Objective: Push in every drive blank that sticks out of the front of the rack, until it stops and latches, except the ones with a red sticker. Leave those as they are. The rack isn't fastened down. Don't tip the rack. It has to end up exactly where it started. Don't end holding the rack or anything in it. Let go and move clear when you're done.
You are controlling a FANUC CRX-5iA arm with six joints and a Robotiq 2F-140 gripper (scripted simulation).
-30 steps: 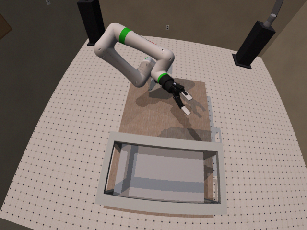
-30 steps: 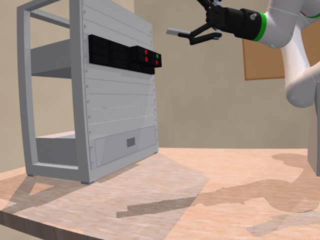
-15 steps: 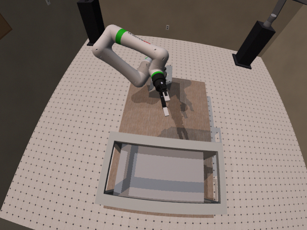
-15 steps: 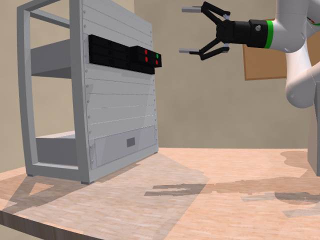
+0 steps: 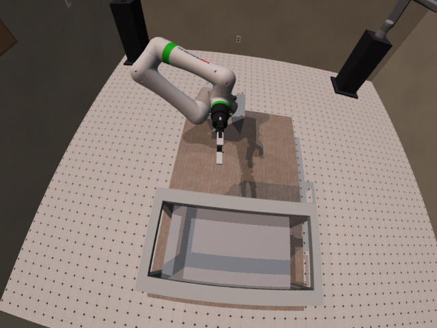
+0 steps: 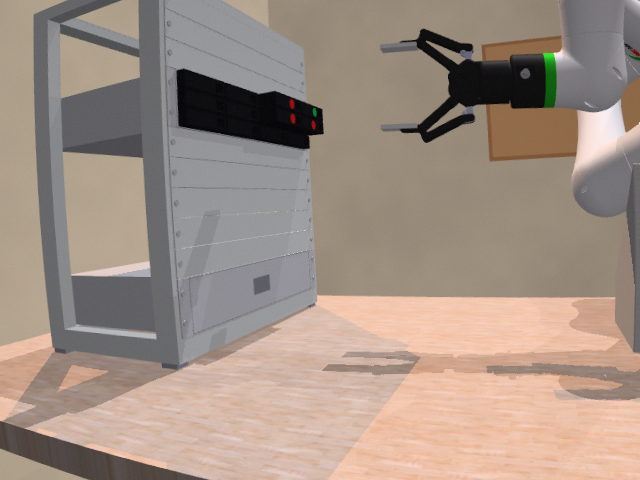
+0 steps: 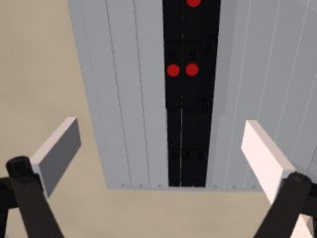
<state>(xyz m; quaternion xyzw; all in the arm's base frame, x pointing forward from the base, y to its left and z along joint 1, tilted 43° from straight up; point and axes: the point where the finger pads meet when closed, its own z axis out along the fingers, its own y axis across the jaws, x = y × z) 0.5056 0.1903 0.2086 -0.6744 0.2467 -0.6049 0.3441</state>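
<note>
The grey rack (image 6: 180,191) stands on the wooden table top, its front facing my arm. A band of black drive blanks (image 6: 242,111) runs across its upper front. At the band's right end several blanks stick out. One has a green sticker (image 6: 314,111); three have red stickers (image 6: 292,103), (image 6: 293,118), (image 6: 313,124). My gripper (image 6: 383,87) is open and empty, level with the band and well clear of the rack front. In the wrist view the gripper (image 7: 159,149) faces the black blanks (image 7: 190,124), with two red stickers (image 7: 182,69) between the fingers. From above, the gripper (image 5: 219,155) points at the rack (image 5: 229,247).
The rack is an open frame with shelves inside and a panel low on its front (image 6: 253,289). Two black posts (image 5: 128,28), (image 5: 360,63) stand at the far corners of the perforated floor. My arm's base (image 6: 628,258) is at the table's far end.
</note>
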